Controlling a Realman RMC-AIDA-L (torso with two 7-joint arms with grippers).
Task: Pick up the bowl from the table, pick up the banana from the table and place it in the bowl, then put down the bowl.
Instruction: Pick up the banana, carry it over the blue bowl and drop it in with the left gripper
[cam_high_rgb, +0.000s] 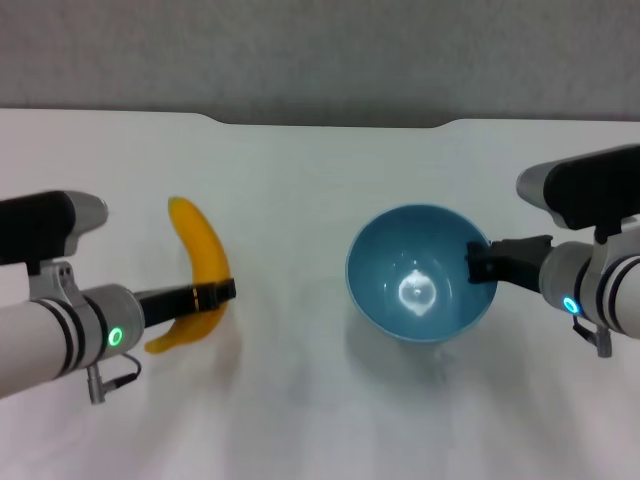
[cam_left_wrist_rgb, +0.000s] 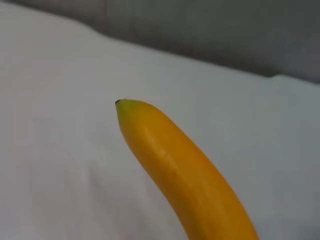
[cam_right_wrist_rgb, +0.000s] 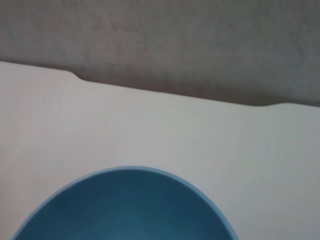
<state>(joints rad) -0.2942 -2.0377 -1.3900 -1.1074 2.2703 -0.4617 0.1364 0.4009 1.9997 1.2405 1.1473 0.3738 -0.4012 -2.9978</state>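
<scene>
The yellow-orange banana is on the left of the white table. My left gripper reaches in from the left and is shut across its lower half. The left wrist view shows the banana's greenish tip close up over the table. The light-blue bowl is right of centre and empty. My right gripper is shut on its right rim. A faint shadow lies on the table under the bowl. The right wrist view shows the bowl's rim close up; neither wrist view shows fingers.
A dark notch cuts the table's far edge, with a grey wall behind it. Bare white tabletop lies between the banana and the bowl and in front of both.
</scene>
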